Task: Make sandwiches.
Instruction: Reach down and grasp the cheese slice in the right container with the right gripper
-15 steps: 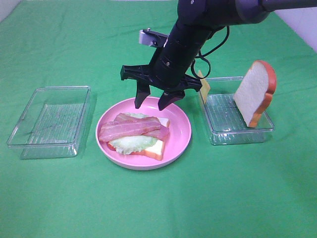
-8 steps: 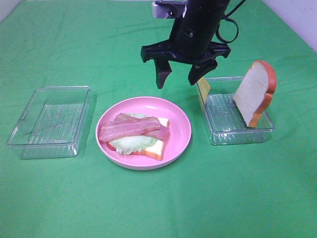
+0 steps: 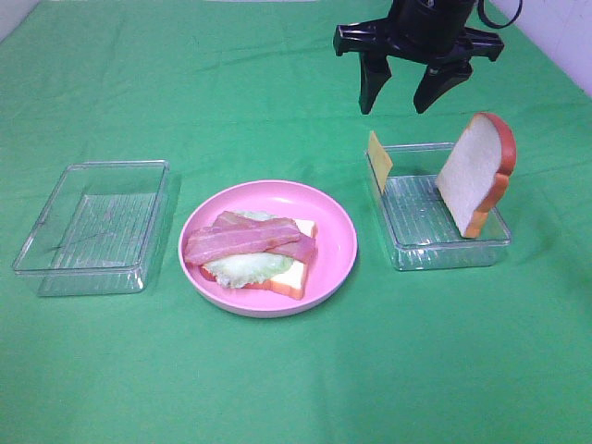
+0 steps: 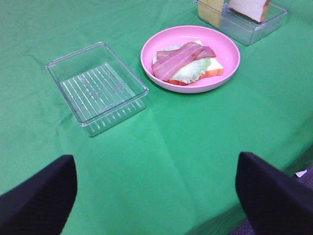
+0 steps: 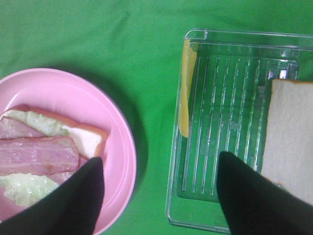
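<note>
- Sandwich [image 3: 254,250] first: how does it look?
- Half built. 1 white bread slice [image 3: 294,276] with orange-brown crust lies flat on the pink plate [image 3: 333,231]. Pale green lettuce [image 3: 242,268] sits on it, with pinkish-red bacon [image 3: 240,239] on top. The plate stands mid-table [image 3: 296,388], between 2 clear trays.
- Which way does it run?
- The bacon's long axis goes left to right, with the right end a touch farther away. Its left end overhangs the bread, and the bread's near crust edge shows below the lettuce.
- And the other parts?
- Both are in the right tray [image 3: 444,254]. A second bread slice [image 3: 472,176] stands on edge at the tray's right side, leaning, domed crust up and white face turned left. The yellow cheese [image 3: 378,160] stands on edge against the left wall, at the far corner. The left tray [image 3: 116,165] holds nothing.
- Jaws?
- The right gripper [image 3: 395,104] hangs above the table just beyond the right tray, pointing down, its jaws spread wide with nothing between them. The left gripper [image 4: 155,161] is seen only in its wrist view, well apart from the plate; its jaws are also wide apart and hold nothing.
</note>
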Motion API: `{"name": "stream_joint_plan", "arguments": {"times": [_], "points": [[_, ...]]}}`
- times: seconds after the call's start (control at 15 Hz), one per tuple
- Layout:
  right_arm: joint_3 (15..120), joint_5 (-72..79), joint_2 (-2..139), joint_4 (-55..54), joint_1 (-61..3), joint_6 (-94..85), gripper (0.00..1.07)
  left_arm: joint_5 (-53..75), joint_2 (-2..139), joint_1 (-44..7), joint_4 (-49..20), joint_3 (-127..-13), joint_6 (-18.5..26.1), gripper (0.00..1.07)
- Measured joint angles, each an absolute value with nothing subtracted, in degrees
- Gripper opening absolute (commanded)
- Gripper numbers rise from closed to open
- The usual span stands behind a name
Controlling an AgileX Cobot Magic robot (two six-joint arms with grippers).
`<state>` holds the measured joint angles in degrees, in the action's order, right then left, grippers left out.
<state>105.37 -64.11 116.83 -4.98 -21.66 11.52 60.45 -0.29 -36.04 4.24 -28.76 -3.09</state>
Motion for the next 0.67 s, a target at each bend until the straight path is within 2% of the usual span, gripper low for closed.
{"name": "stream_joint_plan", "arguments": {"times": [0.67], "points": [[106.1,-59.9,125.7,-5.8,-21.5,8.6,0.58,60.4,-0.3,-36.0,3.6,-28.8,-3.0,0.83]]}}
